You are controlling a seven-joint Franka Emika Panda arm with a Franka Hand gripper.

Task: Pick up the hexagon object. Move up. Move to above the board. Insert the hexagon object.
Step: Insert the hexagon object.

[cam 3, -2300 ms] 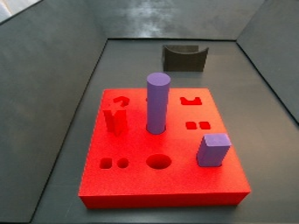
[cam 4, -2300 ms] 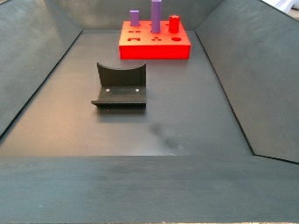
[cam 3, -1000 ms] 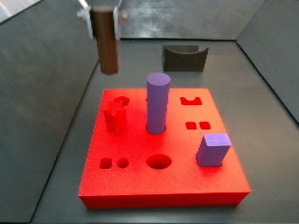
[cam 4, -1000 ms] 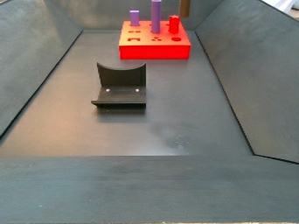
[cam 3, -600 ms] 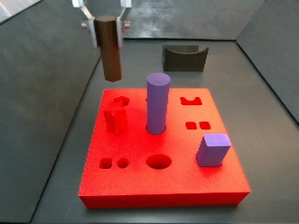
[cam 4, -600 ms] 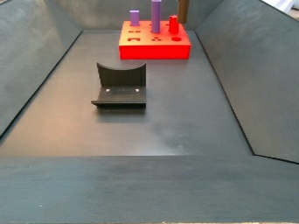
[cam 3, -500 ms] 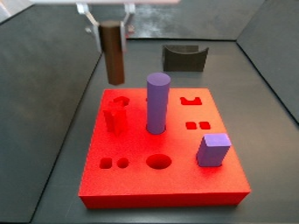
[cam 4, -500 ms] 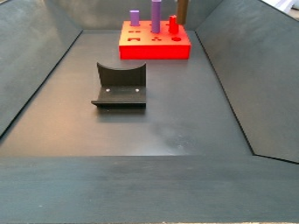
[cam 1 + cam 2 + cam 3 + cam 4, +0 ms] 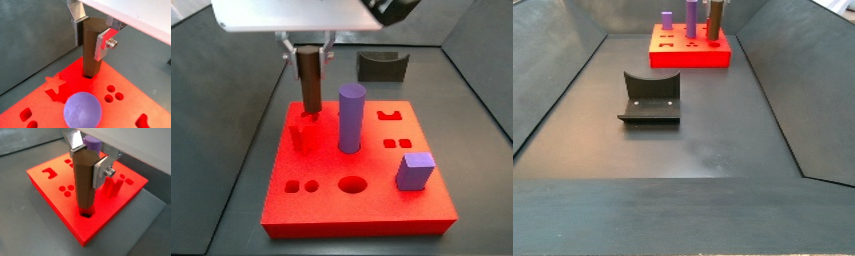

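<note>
The hand [image 9: 90, 162] is clamped on the upper part of the brown post [image 9: 84, 183], its tip at a hole in the red board [image 9: 57, 188]; stiff, light, best gripped high

Your pincer [image 9: 92, 36] sits some way above the board, and what you see of it is two flat silver finger plates. One plate [image 9: 102, 173] is a bright rectangular tab with a round screw head set in its face, seen in both wrist views; the opposite plate [image 9: 76, 11] is narrower, with an angled upper edge. In a side view the fingers [image 9: 287, 48] read as thin pale strips hanging under a wide, flat, light-grey housing [image 9: 289, 15] with rounded corners. At that housing's far corner there is a dark rounded shape, probably part of the arm, though the frame cuts it off. A pale edge of the body crosses the corner of both wrist views.
</note>
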